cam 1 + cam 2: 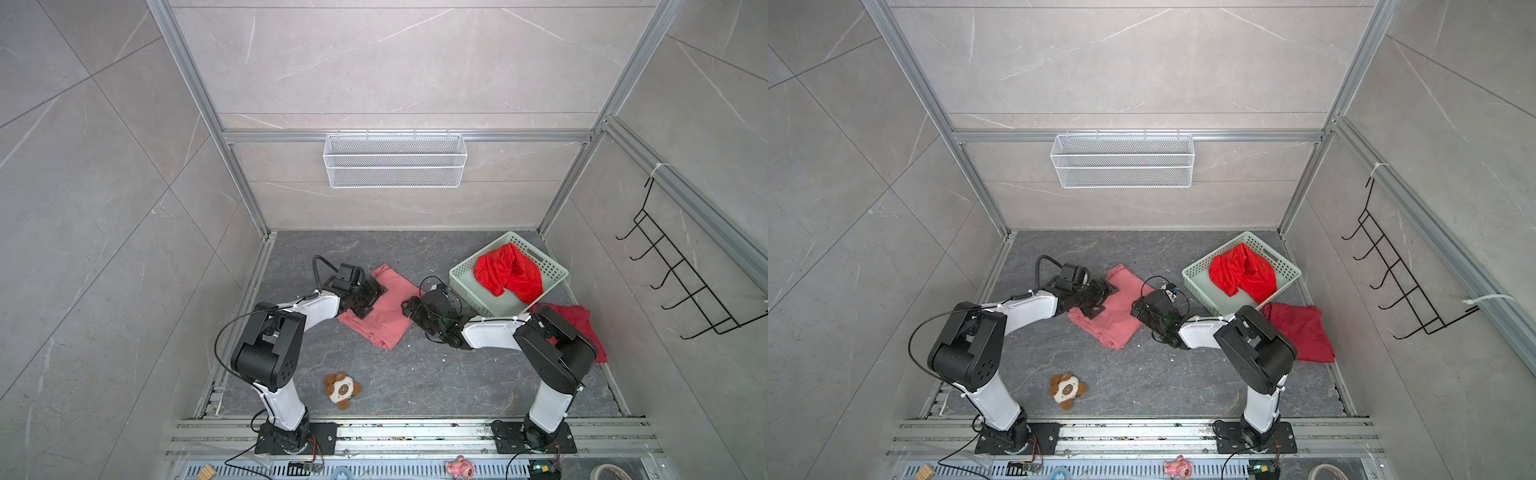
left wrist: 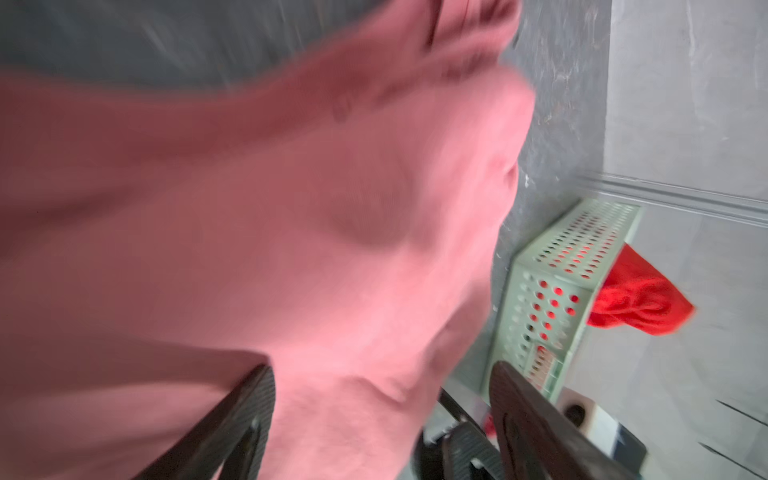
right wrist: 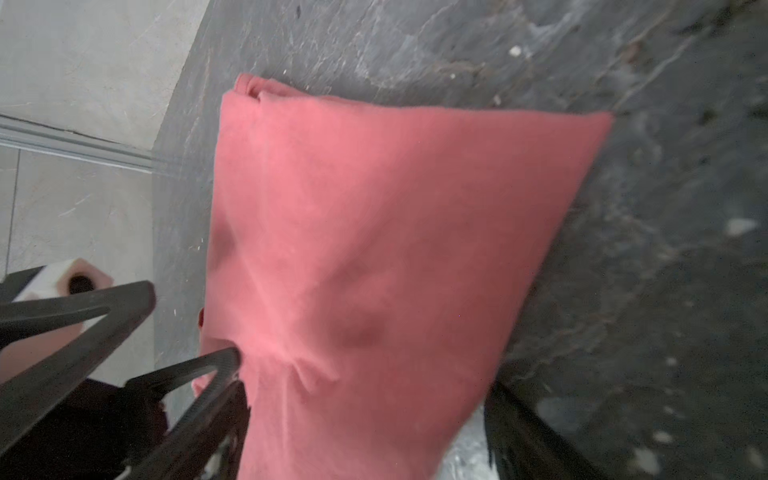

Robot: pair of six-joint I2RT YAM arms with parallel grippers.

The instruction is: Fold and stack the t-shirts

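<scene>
Pink shirt (image 1: pixel 382 309) (image 1: pixel 1113 318): salmon, soft knit, folded into a rough rectangle. It lies flat and diagonal mid-table on the dark grey tabletop (image 1: pixel 415 374), with layered edges showing at its near corner. Both wrist views are mostly filled with it (image 2: pixel 249 208) (image 3: pixel 374 228); they are blurry, with a few shallow dents and wrinkles showing.

Scarlet shirt (image 1: pixel 503 270) (image 1: pixel 1237 270): bright red and crumpled. It sits in the pale green perforated basket (image 1: pixel 552 266) (image 1: pixel 1196 272) at the far right and spills over one rim, which is also seen in the left wrist view (image 2: pixel 640 307).

Dark crimson shirt (image 1: pixel 582 320) (image 1: pixel 1304 332): spread fairly flat on the tabletop just beside the basket's near side. The right arm partly hides it.

Left gripper (image 1: pixel 374 301) (image 1: pixel 1104 300) (image 2: pixel 382 368): over the pink shirt's left edge. The fingers stand wide apart with cloth lying between them, and I see nothing pinched.

Right gripper (image 1: pixel 409 309) (image 1: pixel 1136 309) (image 3: pixel 363 372): at the pink shirt's right edge. Its jaws are also spread wide and straddle the cloth, with no grip visible.

Counts:
- 3 shirts: 1 pink, 1 scarlet, 1 crimson
- 1 green basket
- 2 arms, each with 1 gripper
- 1 brown-and-white plush toy (image 1: pixel 343 388) (image 1: pixel 1067 390), near the front of the tabletop, well apart from the shirts
- 1 white wire shelf (image 1: pixel 395 160) on the back wall
- 1 black hook rack (image 1: pixel 681 270) on the right wall
</scene>
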